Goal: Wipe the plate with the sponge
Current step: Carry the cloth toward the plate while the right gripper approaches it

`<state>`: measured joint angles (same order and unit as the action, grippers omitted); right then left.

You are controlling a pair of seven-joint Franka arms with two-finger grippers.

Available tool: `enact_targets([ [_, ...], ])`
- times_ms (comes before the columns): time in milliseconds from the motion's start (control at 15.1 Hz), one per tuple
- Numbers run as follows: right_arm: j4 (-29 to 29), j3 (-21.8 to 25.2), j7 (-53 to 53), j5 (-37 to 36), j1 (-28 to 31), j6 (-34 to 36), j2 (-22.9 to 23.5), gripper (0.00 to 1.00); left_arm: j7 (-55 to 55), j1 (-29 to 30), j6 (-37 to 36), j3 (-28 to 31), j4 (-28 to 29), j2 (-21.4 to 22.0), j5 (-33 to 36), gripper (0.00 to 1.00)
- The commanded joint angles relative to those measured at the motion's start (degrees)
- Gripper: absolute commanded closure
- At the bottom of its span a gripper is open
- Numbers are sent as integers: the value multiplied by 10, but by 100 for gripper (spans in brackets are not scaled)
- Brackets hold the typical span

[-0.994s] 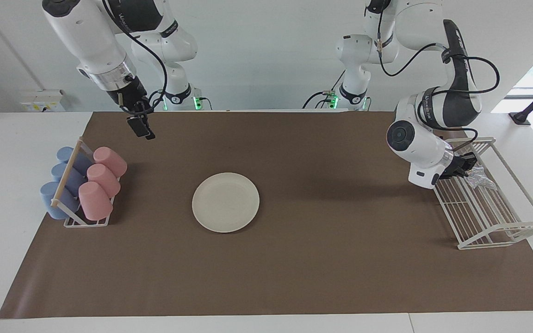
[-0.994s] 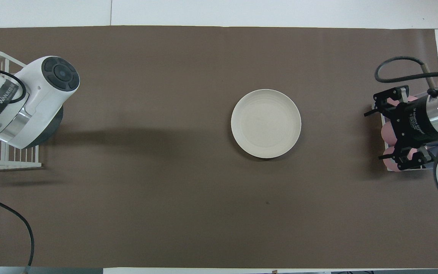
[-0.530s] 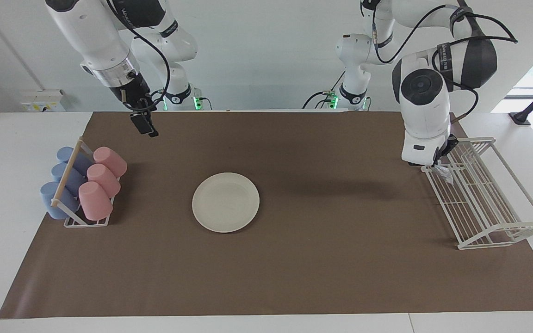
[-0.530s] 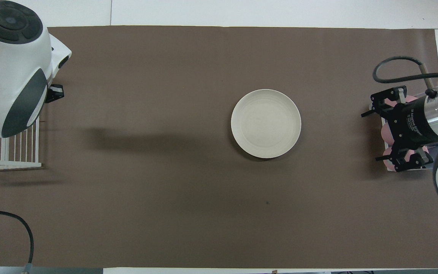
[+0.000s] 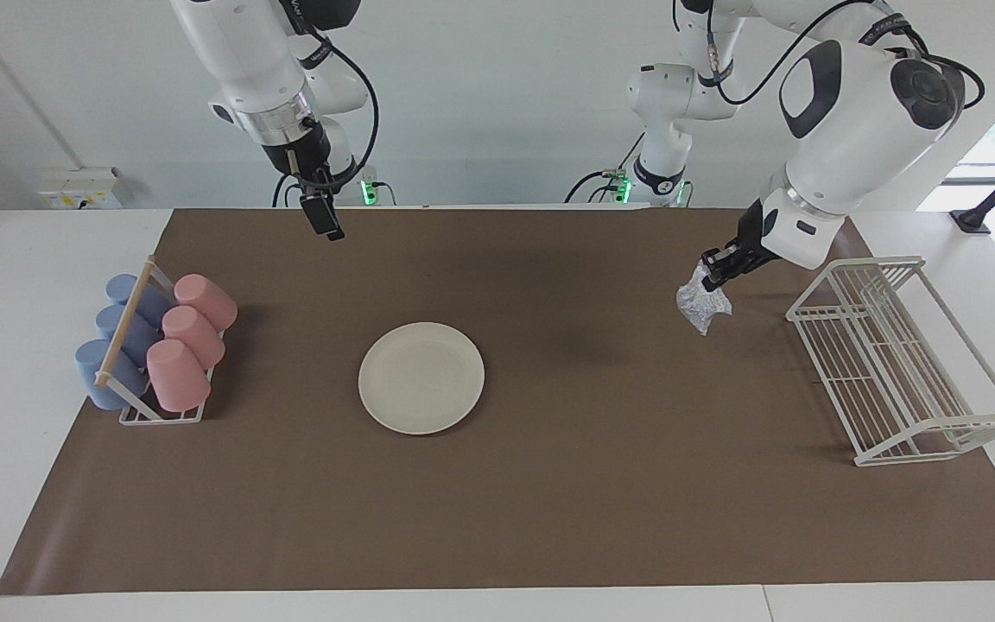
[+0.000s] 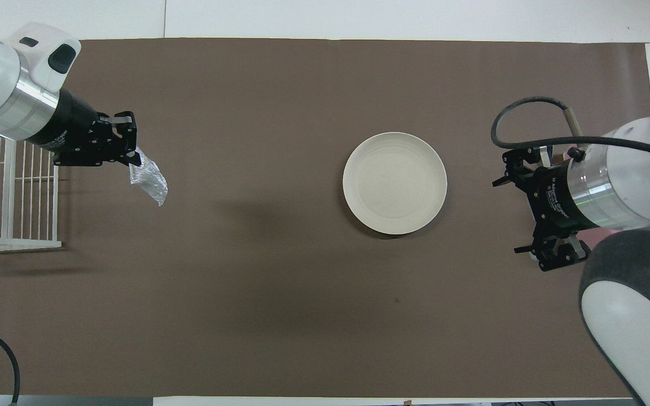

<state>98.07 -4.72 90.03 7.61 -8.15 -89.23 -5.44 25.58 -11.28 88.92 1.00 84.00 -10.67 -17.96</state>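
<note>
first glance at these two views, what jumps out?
The silvery sponge dangling from the shut left gripper, up in the air over the brown mat beside the white wire rack at the left arm's end. Next the cream plate, alone mid-mat. The right gripper hangs with open jaws, holding nothing; the pink and blue cups sit racked at the right arm's end.

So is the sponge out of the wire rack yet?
Out. The sponge hangs from the shut left gripper over the brown mat, clear of the wire rack.
</note>
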Motion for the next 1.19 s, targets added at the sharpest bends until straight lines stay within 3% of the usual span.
enact_targets([
  [0, 1, 1, 8, 5, 5, 5, -4, 0, -3, 8, 33, -1, 73, 35, -96, 100],
  [331, 6, 0, 30, 3, -6, 3, -7, 0, -48, 0, 125, -7, 206, 96, -279, 100],
  [530, 5, -3, 82, 6, -34, -17, -7, 0, -97, -17, 197, -7, 286, 134, -410, 100],
  [729, 7, -6, 174, 11, -84, -46, -9, 0, -162, -29, 217, -7, 334, 160, -517, 100],
  [1127, 44, -8, 261, 13, -165, -137, -17, 0, -313, -70, 211, -8, 403, 202, -607, 100],
])
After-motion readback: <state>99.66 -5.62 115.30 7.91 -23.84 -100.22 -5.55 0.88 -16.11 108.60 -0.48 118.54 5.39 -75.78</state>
